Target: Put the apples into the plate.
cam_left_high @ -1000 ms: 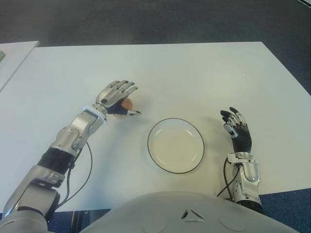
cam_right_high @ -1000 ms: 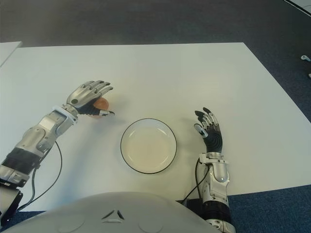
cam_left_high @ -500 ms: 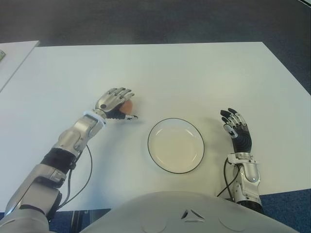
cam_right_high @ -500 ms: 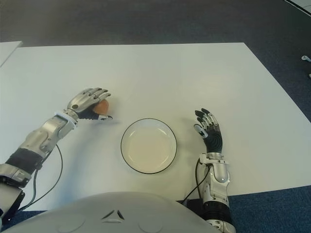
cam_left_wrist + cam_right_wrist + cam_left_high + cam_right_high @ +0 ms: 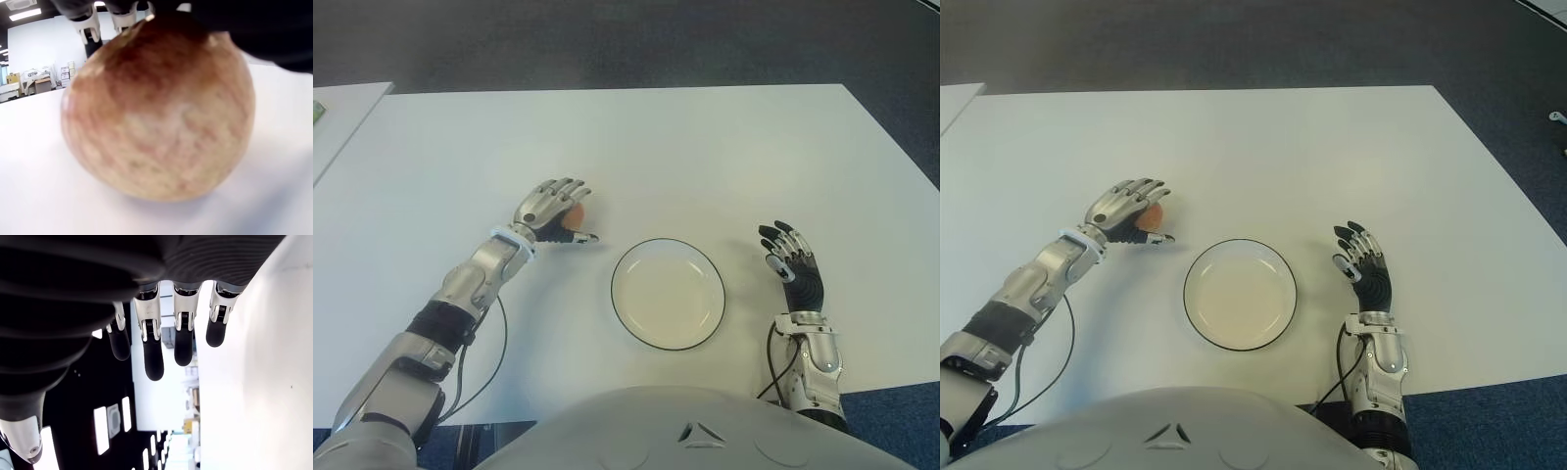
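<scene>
A white table [image 5: 705,147] fills most of the scene, with dark carpet [image 5: 607,44] beyond its far edge. Near the robot's body, roughly in the middle, sits a round white plate [image 5: 622,264] with a thin dark rim, and nothing lies in it. To the left of the plate and a little farther from the robot, the left hand [image 5: 551,208] reaches over an apple [image 5: 573,212], its fingers extended nearly straight past the far side of the fruit and its thumb stretched out low along the side that faces the plate. The left wrist view shows the apple [image 5: 159,112] from very close, reddish brown on top and paler yellow below, sitting on the table surface with a soft shadow beneath it, while the fingers reach out past its upper edge. The apple is near the plate but apart from it, outside the rim. The right hand [image 5: 790,266] shows to the right of the plate, well clear of the rim, palm turned inward toward the plate, its fingers [image 5: 152,355] extended and slightly spread with nothing between them. Whether this hand touches the table cannot be told. Only one apple is in view.
</scene>
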You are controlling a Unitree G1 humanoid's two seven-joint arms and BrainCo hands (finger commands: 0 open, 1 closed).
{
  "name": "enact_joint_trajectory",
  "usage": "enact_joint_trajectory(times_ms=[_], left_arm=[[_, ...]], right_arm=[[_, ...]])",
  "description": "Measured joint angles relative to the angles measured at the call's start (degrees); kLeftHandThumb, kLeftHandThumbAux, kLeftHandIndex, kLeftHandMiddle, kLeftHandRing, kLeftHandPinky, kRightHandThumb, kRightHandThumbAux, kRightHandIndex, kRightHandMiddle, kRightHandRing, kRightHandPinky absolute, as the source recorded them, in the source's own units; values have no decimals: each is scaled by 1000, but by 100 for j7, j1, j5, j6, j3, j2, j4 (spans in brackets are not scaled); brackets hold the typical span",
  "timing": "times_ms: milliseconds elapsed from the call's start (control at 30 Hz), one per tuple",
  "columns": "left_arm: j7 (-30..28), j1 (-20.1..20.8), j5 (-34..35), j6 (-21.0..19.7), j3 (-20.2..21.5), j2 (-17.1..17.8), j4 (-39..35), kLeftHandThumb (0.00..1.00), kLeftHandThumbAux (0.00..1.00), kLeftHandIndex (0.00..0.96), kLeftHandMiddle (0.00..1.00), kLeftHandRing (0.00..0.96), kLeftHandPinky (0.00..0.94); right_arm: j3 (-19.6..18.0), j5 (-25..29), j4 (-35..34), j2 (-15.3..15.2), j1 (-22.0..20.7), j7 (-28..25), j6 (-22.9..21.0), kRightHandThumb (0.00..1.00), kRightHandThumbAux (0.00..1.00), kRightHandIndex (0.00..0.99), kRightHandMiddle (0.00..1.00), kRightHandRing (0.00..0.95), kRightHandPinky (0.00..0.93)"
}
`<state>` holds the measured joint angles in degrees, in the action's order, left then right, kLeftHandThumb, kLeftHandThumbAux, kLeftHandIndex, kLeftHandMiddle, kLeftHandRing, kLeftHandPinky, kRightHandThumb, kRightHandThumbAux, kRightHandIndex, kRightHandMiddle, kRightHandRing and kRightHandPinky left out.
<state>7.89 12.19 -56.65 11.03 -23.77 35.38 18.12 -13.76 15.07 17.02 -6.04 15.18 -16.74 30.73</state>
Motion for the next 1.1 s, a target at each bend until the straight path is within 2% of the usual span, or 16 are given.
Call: enact_joint_trajectory(times_ms=[233,633,733,833,900,967,1000,1067,1100], left_arm=[[268,79,-3,-36,-101,-113,345,325,186,0,0,0,0],[1317,821,30,306,-481,-511,1871,301,220,0,0,0,0],[1509,936,53,392,-581,-600,2130,305,253,19,0,0,1],[1690,987,87,466,-657,-676,2298,317,278,78,0,0,14],[1836,1016,97,502,-697,-737,2408,384,324,199,93,58,82],[2106,1067,96,561,-752,-813,2605,420,346,252,140,94,118],[2228,1093,96,585,-784,-845,2699,473,371,310,211,166,195],[2586,1216,85,638,-852,-919,2956,590,524,369,321,287,318],[2767,1272,78,654,-882,-947,3085,638,582,393,413,390,405]], right_arm=[[-61,3,-14,-6,64,-20,57,318,614,198,291,208,175],[-119,0,-183,-36,294,-16,60,301,623,216,293,211,173],[-133,1,-188,-53,320,-16,60,299,624,224,295,213,176],[-149,6,-191,-73,335,-16,60,296,624,228,297,214,171],[-159,12,-200,-83,347,-18,61,290,624,233,298,213,169],[-170,24,-228,-95,385,-19,61,288,624,237,298,212,170],[-175,28,-247,-103,408,-20,62,286,625,241,296,211,173],[-190,28,-308,-134,464,-20,61,284,626,245,292,208,176],[-197,29,-337,-147,495,-20,61,281,625,246,289,206,179]])
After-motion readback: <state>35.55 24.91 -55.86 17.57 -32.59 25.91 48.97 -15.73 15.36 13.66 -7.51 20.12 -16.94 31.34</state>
